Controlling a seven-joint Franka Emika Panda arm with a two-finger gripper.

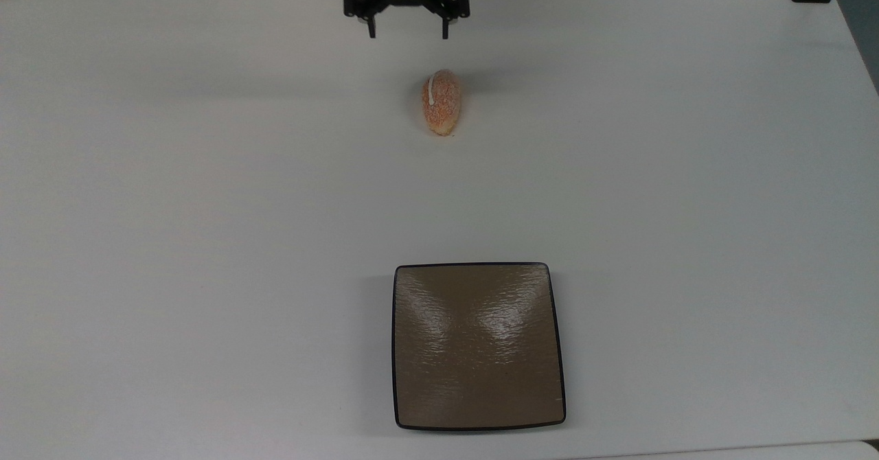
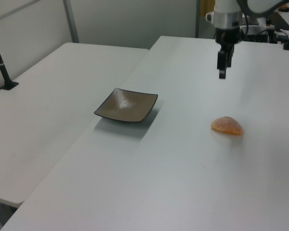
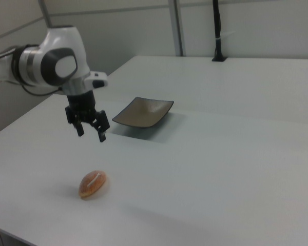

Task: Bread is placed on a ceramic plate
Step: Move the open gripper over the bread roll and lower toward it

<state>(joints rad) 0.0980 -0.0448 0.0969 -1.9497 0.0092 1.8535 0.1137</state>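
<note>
**Approach only: bread not yet picked up, plate bare**

You have the gripper (image 1: 408, 34) spread wide and holding nothing; both fingers point down with a clear gap between them, as the right view (image 3: 91, 134) also shows. It hangs above the white table (image 1: 206, 206), not touching anything.

The bread (image 1: 441, 101), a small half-moon bun with a speckled orange crust and a thin white streak at one end, lies on the table by itself. In the top view it sits just below the gripper and slightly toward the top view's right; in the right view (image 3: 93, 184) it lies lower in the frame than the fingers, apart from them. The left view (image 2: 227, 125) shows it resting flat side down.

The square brown ceramic plate (image 1: 478, 347) sits well apart from the bread, near the top view's lower edge, and nothing lies on it.

By my reading, none of the task is done. You are left with everything that counts: line up over the bun, come down around it, close, lift, carry it across to the plate and release there.
</note>
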